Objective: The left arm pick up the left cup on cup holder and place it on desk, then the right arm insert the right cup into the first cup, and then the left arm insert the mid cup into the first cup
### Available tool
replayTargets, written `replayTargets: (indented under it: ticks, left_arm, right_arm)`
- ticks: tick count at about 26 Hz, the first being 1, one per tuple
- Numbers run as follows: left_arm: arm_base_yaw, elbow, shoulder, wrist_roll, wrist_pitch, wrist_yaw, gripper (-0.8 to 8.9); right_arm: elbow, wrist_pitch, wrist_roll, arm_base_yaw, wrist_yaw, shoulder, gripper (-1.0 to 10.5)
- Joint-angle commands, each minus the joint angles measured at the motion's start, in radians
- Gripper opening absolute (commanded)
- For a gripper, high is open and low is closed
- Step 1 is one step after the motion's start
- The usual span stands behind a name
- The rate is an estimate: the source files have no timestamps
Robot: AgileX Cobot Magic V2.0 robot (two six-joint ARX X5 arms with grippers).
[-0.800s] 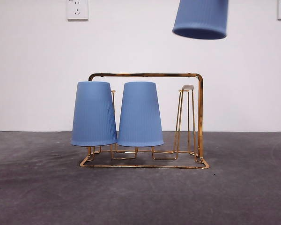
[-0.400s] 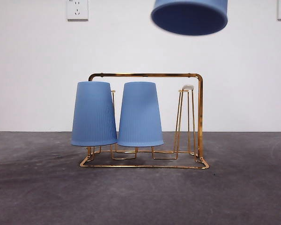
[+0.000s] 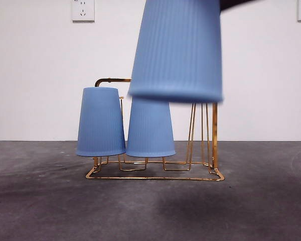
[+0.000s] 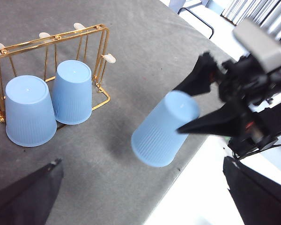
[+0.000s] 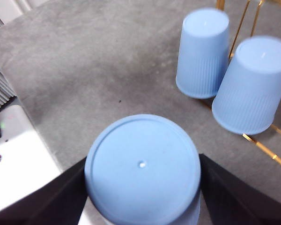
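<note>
While two inverted blue cups (image 3: 124, 123) are left on the cup holder (image 3: 214, 145) at centre frame, a third cup (image 3: 178, 47) is clamped upside down by the right tool (image 5: 143, 187). It is held above the worktop (image 3: 50, 211) at upper centre. The left tool (image 4: 140, 206) is seen spread apart, empty.

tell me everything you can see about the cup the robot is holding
The held cup is a light blue, finely ribbed tapered tumbler, plastic by its look. It hangs upside down, closed base up, rim blurred, in the air near the cup holder and above the desk. The right end effector has its black jaws against opposite sides of it. Nothing else touches it.
</note>
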Motion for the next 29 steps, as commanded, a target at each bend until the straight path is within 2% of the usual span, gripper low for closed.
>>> replayTargets:
  ticks: [1,5,12,24,29]
  left_arm:
    - [-0.005,0.020,0.005,-0.008,0.004,0.001,5.62]
    - [-0.010,0.020,0.005,-0.008,0.005,0.001,5.62]
    - [-0.011,0.020,0.005,-0.008,0.006,0.001,5.62]
    - [-0.011,0.020,0.005,-0.012,0.005,0.001,5.62]
    - [-0.011,0.020,0.005,-0.012,0.006,0.001,5.62]
  right_arm:
    - [-0.061,0.084,0.061,0.022,0.029,0.009,2.9]
    - [-0.170,0.207,0.100,0.022,0.044,0.019,2.9]
    - [-0.235,0.318,0.110,0.021,0.061,0.108,2.9]
    - [-0.235,0.391,0.087,0.022,0.105,0.238,2.9]
    - [-0.235,0.388,0.027,0.022,0.127,0.244,2.9]
